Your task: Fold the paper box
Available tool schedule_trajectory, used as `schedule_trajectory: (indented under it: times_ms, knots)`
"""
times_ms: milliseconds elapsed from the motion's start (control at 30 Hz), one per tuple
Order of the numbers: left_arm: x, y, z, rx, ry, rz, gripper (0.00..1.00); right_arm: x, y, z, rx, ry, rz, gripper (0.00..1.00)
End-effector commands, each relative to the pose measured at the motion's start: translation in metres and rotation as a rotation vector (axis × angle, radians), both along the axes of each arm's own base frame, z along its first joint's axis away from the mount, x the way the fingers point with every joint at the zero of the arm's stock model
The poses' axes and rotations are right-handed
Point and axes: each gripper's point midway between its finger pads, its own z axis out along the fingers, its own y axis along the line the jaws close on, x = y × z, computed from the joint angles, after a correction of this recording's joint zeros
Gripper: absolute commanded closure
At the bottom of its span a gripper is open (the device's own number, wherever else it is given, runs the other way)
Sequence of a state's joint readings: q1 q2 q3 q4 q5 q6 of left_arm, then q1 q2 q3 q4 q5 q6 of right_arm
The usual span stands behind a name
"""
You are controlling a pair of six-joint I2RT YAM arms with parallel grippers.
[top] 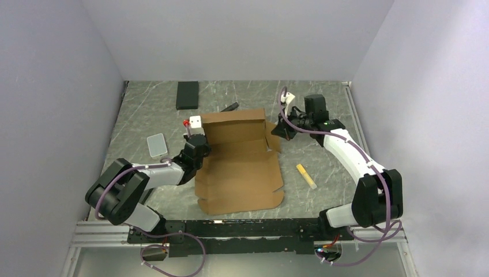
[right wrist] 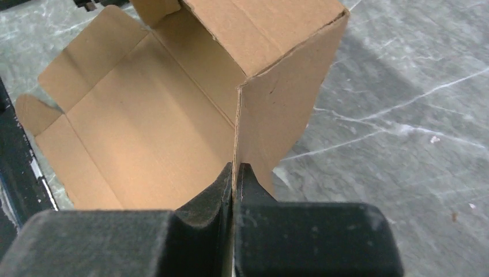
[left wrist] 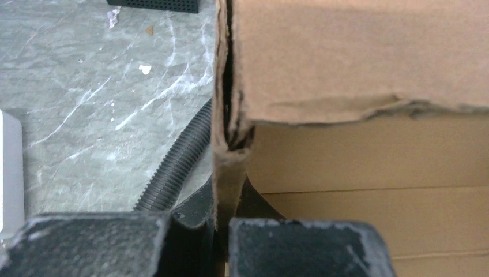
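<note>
The paper box (top: 239, 167) is brown cardboard lying open in the middle of the table, its back wall and both side walls raised and its front panels flat. My left gripper (top: 199, 145) is shut on the box's left side wall; in the left wrist view that thin wall (left wrist: 226, 173) runs down between the jaws of my left gripper (left wrist: 222, 222). At the back right corner, my right gripper (top: 281, 128) is shut on the right side wall. The right wrist view has my right gripper (right wrist: 233, 173) pinching that upright wall (right wrist: 277, 115), with the box floor (right wrist: 138, 127) to its left.
A black flat block (top: 187, 94) lies at the back left and a small grey card (top: 157, 145) sits left of the box. A yellow stick (top: 306, 176) lies to the box's right. A dark object (top: 229, 107) shows behind the box. A ribbed black hose (left wrist: 173, 164) runs beside the left wall.
</note>
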State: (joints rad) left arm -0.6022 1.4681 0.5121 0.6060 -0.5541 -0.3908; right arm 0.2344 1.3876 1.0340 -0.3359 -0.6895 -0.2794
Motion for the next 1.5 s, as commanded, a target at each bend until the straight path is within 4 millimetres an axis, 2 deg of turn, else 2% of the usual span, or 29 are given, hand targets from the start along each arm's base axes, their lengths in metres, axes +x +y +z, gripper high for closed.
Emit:
schedule_trajectory:
  times_ms: [0,100,200,333,500,567,767,867,967,1133,1233,1467]
  knots:
    - [0.004,-0.024,0.018,-0.082,-0.047,-0.008,1.00,-0.014,0.024,0.015,0.055,-0.052,0.113,1.00]
    - [0.003,-0.029,0.018,-0.074,-0.061,-0.011,1.00,-0.006,0.020,0.019,0.025,-0.093,0.067,1.00]
    - [0.002,-0.033,0.017,-0.090,-0.067,-0.018,1.00,0.011,0.010,0.007,-0.004,-0.058,-0.047,1.00]
    - [0.000,-0.039,0.017,-0.083,-0.065,-0.025,1.00,-0.003,0.025,-0.002,0.050,0.040,0.042,1.00]
    - [-0.002,-0.038,0.015,-0.067,-0.066,-0.017,1.00,-0.020,0.027,0.006,0.054,0.023,0.160,0.69]
    - [-0.002,-0.036,0.014,-0.056,-0.070,-0.014,1.00,-0.023,0.023,0.009,0.063,0.020,0.181,0.60]
    - [-0.003,-0.031,0.010,-0.029,-0.078,-0.006,1.00,-0.025,0.013,0.005,0.045,0.068,0.208,0.59]
    - [-0.004,-0.028,0.010,-0.024,-0.078,0.006,1.00,-0.025,0.006,-0.015,-0.027,0.112,0.203,0.58]
    - [-0.004,-0.028,0.011,-0.026,-0.076,0.012,1.00,-0.024,-0.003,-0.030,-0.087,0.158,0.188,0.51]
    - [-0.006,-0.024,0.008,-0.042,-0.048,0.053,1.00,-0.028,-0.006,-0.028,-0.035,0.198,0.122,0.40]
    - [-0.008,-0.022,0.006,-0.062,-0.030,0.087,1.00,-0.021,-0.012,-0.034,-0.028,0.220,0.045,0.40]
    - [-0.010,-0.020,0.005,-0.077,-0.017,0.112,1.00,0.000,-0.040,-0.045,-0.074,0.223,-0.092,0.41]
